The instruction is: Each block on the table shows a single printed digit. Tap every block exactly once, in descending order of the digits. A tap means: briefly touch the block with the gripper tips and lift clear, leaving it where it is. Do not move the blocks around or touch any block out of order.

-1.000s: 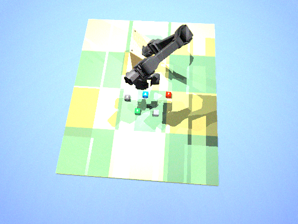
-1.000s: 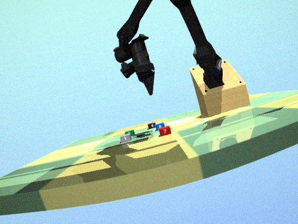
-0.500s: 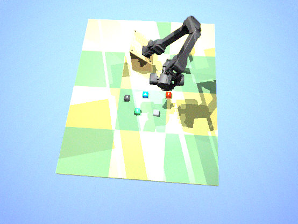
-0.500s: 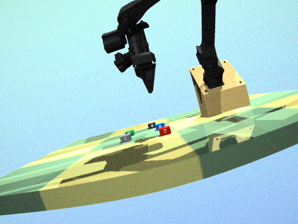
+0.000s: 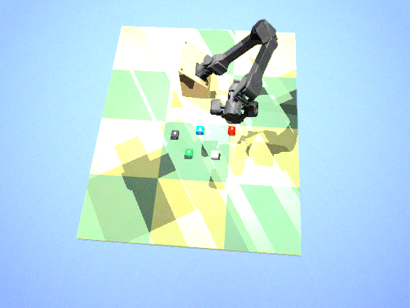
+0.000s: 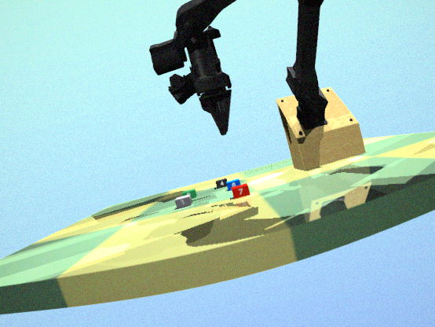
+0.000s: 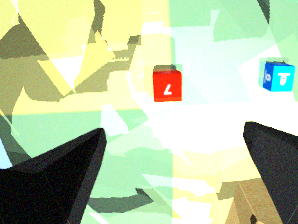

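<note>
A red block (image 5: pixel 232 130) (image 6: pixel 240 191) (image 7: pixel 167 87) shows 7 and stands at the right of the group. A blue block (image 5: pixel 200 129) (image 6: pixel 233 185) (image 7: pixel 283 78) is left of it in the top view; its digit looks like 6 or 8. A dark grey block (image 5: pixel 175 135) (image 6: pixel 221 183) shows 4, at the far left. A green block (image 5: pixel 189 153) (image 6: pixel 190 192) has a digit too small to read. A pale grey block (image 5: pixel 215 155) (image 6: pixel 183 201) shows 1. My gripper (image 6: pixel 224 133) (image 7: pixel 174 132) is open and empty, high above the table; the red block shows ahead, between the fingertip lines.
The wooden base box (image 5: pixel 195 86) (image 6: pixel 334 145) (image 7: pixel 252 200) carries the arm, behind the blocks. The patterned table (image 5: pixel 192 229) (image 6: pixel 177 271) has strong shadows and bright patches. In the top view the wrist hides the fingertips.
</note>
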`<state>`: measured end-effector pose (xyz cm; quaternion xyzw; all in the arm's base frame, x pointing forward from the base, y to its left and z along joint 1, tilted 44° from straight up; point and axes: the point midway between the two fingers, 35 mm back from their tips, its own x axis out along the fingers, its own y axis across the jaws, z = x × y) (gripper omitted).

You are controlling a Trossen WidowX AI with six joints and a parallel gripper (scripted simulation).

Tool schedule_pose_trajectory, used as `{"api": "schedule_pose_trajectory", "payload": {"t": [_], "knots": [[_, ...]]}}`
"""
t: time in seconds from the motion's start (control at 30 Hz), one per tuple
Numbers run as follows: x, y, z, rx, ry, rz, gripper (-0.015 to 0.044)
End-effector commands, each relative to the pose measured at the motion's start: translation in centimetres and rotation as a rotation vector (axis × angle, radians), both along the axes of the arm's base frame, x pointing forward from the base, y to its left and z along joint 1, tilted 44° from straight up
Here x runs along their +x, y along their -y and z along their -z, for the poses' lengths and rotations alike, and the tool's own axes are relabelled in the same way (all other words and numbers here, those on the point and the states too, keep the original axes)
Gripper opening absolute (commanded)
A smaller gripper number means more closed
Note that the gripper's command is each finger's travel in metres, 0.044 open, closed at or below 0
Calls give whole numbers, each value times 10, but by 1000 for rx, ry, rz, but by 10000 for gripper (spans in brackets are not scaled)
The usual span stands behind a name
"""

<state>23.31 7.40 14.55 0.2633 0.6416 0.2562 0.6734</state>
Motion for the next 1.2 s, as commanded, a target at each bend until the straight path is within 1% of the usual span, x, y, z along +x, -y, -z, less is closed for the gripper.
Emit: {"api": "schedule_pose_trajectory", "payload": {"t": [0.0, 0.13, 0.2, 0.37, 0.5, 0.57, 1.17], "knots": [[0, -1, -1, 6, -5, 4, 400], [0, -1, -1, 6, -5, 4, 400], [7, 1, -1, 6, -4, 4, 400], [63, 21, 9, 4, -1, 5, 400], [107, 40, 27, 3, 2, 4, 400], [121, 47, 35, 3, 2, 4, 400], [122, 48, 36, 3, 3, 4, 400]]}}
